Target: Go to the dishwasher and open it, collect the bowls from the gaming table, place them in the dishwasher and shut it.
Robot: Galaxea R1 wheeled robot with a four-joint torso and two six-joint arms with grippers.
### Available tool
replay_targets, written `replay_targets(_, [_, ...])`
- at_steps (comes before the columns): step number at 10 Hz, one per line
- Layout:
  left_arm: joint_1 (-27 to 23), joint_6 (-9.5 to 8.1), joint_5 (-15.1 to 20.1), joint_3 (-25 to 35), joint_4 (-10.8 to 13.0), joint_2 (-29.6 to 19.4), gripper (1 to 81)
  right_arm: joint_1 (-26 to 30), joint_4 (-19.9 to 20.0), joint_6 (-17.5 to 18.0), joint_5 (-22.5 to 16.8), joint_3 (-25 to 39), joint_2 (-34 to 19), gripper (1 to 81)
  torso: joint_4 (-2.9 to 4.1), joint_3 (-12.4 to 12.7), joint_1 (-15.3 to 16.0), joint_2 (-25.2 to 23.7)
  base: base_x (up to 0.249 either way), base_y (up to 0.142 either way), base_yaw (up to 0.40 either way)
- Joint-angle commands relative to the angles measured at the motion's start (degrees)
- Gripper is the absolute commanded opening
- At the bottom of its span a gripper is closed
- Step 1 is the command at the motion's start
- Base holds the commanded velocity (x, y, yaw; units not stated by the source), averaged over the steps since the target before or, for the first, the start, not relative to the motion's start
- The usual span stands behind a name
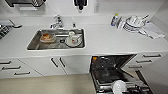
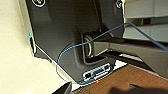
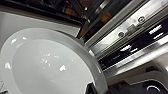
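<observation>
One long white desk [image 1: 105, 37] runs across the head view, with a steel sink [image 1: 32, 42] sunk into it left of centre. Inside the sink sit a clear container [image 1: 47, 37] holding something orange, and beside it a white mug [image 1: 75, 39] resting on a white dish. A chrome tap [image 1: 58, 22] stands behind the basin. At the far right of the desk, a stack of white plates and dishes [image 1: 133, 23] sits on a cloth [image 1: 153, 30], with a small bottle [image 1: 114, 19] just beside it.

Below the desk are white cabinet doors and drawers [image 1: 72, 64] with dark bar handles. To their right the dishwasher [image 1: 110, 70] stands open, its door dropped down toward the floor and its dark racked interior exposed. A round white dish [image 1: 119, 86] hangs over the lowered door at the bottom edge of the head view.

In the right wrist view that same white dish [image 3: 50, 65] appears large and glossy, shallow with a raised rim, close against the dishwasher's steel door edge and dark control strip [image 3: 130, 42]. The right end effector is pinching it, with a dark finger at its rim.

The left wrist view shows dark robot housing, a thin blue cable [image 2: 75, 47], pale floor [image 2: 15, 50] and a reddish-brown surface [image 2: 130, 80]. The state of the left end effector cannot be told.
</observation>
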Motion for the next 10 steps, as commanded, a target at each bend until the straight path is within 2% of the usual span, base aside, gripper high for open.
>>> replay_targets(1, [5.90, 0.72, -0.63, -2.51, 2.24, 3.36, 81.1, 8.09, 0.18, 1.93, -0.71, -1.24, 0.48, 1.0, 0.00, 0.00, 0.00, 0.00, 0.000, 0.000, 0.000])
replay_targets(2, [8.71, 0.72, -1.57, -4.94, 2.15, 5.88, 81.1, 9.94, 0.10, 3.40, -0.80, -3.42, 2.65, 1.0, 0.00, 0.00, 0.00, 0.00, 0.000, 0.000, 0.000])
replay_targets(3, [10.73, 0.72, -3.95, -8.28, 2.33, 8.62, 81.1, 11.18, 0.18, 4.99, -0.89, -7.01, 5.20, 1.0, 0.00, 0.00, 0.00, 0.00, 0.000, 0.000, 0.000])
replay_targets(4, [12.58, 0.72, -4.32, -10.95, 2.68, 10.75, 81.1, 11.79, 0.27, 5.79, -1.15, -11.32, 8.46, 1.0, 0.00, 0.00, 0.00, 0.00, 0.000, 0.000, 0.000])
replay_targets(7, [15.22, 0.81, -4.32, -13.06, 3.12, 12.68, 81.1, 12.49, 0.36, 6.76, -0.89, -22.58, 15.67, 1.0, 0.00, 0.00, 0.00, 0.00, 0.000, 0.000, 0.000])
replay_targets(10, [17.06, 0.81, -4.32, -16.67, 3.12, 15.05, 81.1, 13.63, 0.89, 7.55, -0.71, -27.79, 17.97, 1.0, 0.00, 0.00, 0.00, 0.00, 0.000, 0.000, 0.000])
